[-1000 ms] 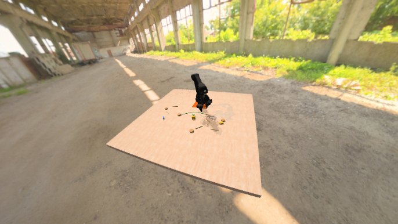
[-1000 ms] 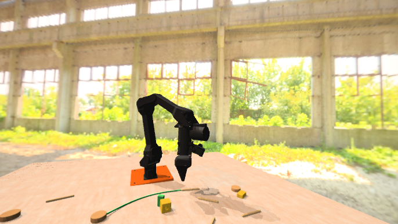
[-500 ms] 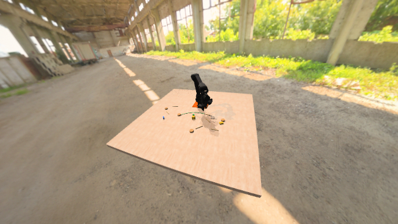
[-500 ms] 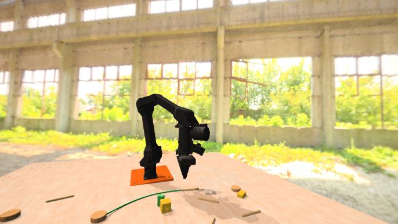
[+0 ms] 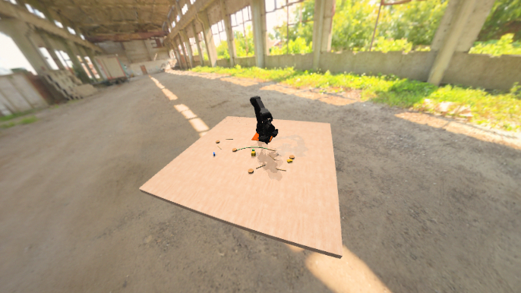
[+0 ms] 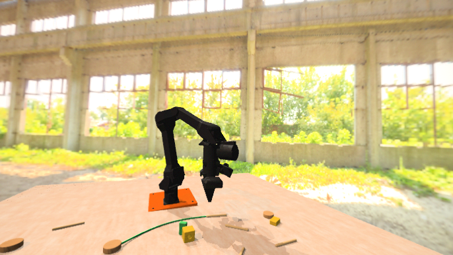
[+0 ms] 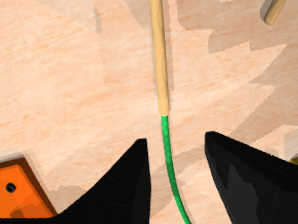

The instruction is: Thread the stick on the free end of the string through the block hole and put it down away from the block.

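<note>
The stick on the string (image 6: pixel 216 215) (image 7: pixel 159 60) lies flat on the table. The green string (image 6: pixel 195 217) (image 7: pixel 168 150) runs from its end in a curve behind the blocks to a round wooden button (image 6: pixel 112 246) (image 5: pixel 234 150). The yellow block (image 6: pixel 188 234) (image 5: pixel 253 154) stands on the table with a hole in its face; nothing is seen through it. My gripper (image 6: pixel 210 200) (image 7: pixel 176 144) is partly open and empty, pointing down above the string end of the stick. In the wrist view the string runs between the fingers, below them; the stick lies ahead of the tips.
A green block (image 6: pixel 182 228) stands against or very near the yellow block. Loose sticks (image 6: pixel 236 227) (image 6: pixel 286 242) (image 6: pixel 68 226), other buttons (image 6: pixel 268 215) (image 6: pixel 12 244), a small yellow block (image 6: pixel 275 221) and a blue object (image 5: pixel 214 154) lie around. The orange base plate (image 6: pixel 156 202) (image 7: pixel 20 185) is near.
</note>
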Motion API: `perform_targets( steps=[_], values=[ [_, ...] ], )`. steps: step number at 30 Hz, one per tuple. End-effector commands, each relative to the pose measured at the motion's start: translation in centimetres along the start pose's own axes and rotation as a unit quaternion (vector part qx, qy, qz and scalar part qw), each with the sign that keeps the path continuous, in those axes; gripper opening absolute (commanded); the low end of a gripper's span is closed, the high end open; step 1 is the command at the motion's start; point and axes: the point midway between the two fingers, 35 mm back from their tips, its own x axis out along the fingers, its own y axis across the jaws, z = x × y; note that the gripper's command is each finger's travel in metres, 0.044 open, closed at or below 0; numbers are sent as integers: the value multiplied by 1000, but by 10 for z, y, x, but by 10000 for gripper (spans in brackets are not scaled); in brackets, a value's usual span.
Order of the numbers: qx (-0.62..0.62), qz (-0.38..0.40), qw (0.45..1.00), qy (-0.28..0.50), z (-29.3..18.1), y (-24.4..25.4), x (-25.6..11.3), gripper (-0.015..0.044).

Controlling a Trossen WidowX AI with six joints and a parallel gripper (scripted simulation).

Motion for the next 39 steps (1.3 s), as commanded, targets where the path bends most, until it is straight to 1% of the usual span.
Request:
perform_targets(
  steps=[1,34,39],
  values=[
    [-3,-1,1000,1,0,-1,3,124],
    [-3,-1,1000,1,0,0,57,124],
    [-3,-1,1000,1,0,0,60,124]
  ],
)
